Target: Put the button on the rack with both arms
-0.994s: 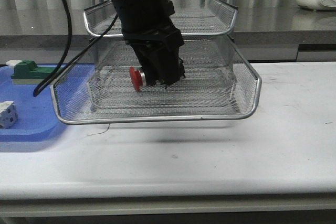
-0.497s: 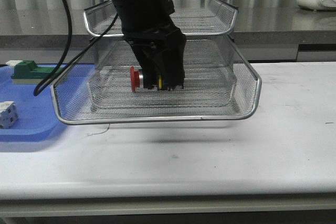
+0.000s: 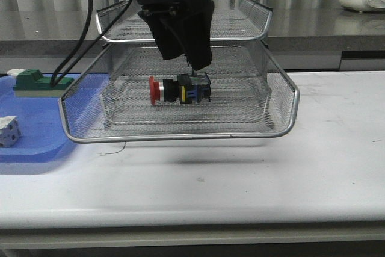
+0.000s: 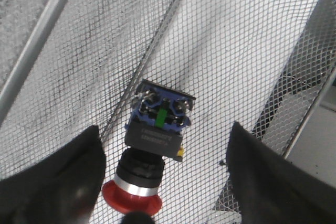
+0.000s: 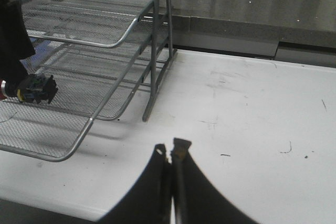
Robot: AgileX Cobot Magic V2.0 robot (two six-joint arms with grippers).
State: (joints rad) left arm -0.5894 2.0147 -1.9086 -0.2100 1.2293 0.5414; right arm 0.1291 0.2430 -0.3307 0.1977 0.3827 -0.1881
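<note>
White desk (image 3: 240,185) is seen under the rack (image 3: 283,126). On the rack's lower tray, the button (image 3: 179,89) is laid on its side, red cap pointing to 9 o'clock. Just above, the left tool (image 4: 163,171) is spread wide, holding nothing. The right tool (image 5: 171,150) is pressed closed over the desk.

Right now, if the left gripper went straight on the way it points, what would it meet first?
Probably the button: it lies on the rack mesh directly between and ahead of the open left gripper. The gap between them is hard to judge.
</note>
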